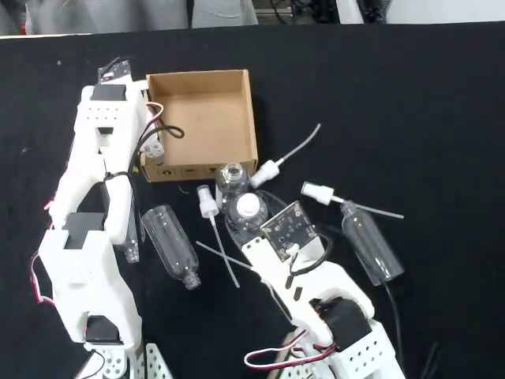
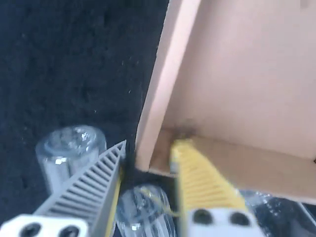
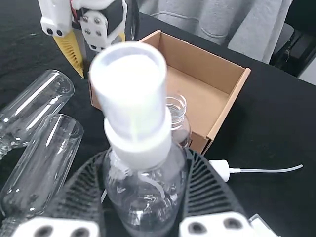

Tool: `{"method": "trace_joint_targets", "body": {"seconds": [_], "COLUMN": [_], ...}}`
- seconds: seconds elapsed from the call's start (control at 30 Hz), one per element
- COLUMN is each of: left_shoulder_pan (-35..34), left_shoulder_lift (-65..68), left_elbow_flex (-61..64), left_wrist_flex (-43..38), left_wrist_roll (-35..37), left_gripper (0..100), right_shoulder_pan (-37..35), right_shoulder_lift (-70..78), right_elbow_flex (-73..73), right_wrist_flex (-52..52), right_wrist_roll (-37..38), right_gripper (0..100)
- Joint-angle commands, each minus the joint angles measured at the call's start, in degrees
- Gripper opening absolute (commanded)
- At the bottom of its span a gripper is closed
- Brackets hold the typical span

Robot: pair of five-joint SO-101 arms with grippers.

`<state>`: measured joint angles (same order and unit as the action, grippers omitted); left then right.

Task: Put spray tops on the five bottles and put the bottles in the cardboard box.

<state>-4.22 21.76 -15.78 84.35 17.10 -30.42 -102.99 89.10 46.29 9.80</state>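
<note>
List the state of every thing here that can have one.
Cardboard box: open, empty.
Gripped bottle: upright, spray top on.
Bottle beside box: upright, uncapped.
Leftmost bottle: lying.
Middle bottle: lying, uncapped.
Rightmost bottle: lying, uncapped.
Three loose spray tops: lying unattached.
Left end effector: open.
Right end effector: shut on gripped bottle.

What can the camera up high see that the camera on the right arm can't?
The high view adds a far bottle lying beside the right arm, and two loose spray tops with long tubes.

The right wrist view adds a close look at the right end effector, its ribbed fingers clamped on the capped bottle.

Both share the capped bottle, the cardboard box, the open bottle standing by it, two lying bottles, the left end effector at the box's corner, and one near spray top.
</note>
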Motion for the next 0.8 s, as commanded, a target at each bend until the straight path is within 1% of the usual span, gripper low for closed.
{"method": "trace_joint_targets", "body": {"seconds": [0.0,0.33,0.53,0.67,0.77], "left_shoulder_pan": [0.7,0.2,0.2,0.2,0.2], "left_shoulder_lift": [-1.3,-1.3,-1.3,-2.5,-5.9], "left_elbow_flex": [-5.3,-10.6,-12.5,-13.2,-11.5], "left_wrist_flex": [3.8,10.0,12.4,13.6,13.6], "left_wrist_roll": [2.0,1.9,1.8,1.8,0.4], "left_gripper": [22,22,21,18,17], "right_shoulder_pan": [1.5,1.5,1.5,1.5,1.5], "right_shoulder_lift": [-7.0,-7.0,-7.0,-7.0,-7.0], "right_elbow_flex": [-1.5,-1.4,-1.4,-1.4,-1.4], "right_wrist_flex": [0.1,0.1,0.1,0.1,0.1], "right_wrist_roll": [-0.3,-0.3,-0.3,-0.3,-0.3], "right_gripper": [1.8,1.8,1.8,1.8,1.8]}}
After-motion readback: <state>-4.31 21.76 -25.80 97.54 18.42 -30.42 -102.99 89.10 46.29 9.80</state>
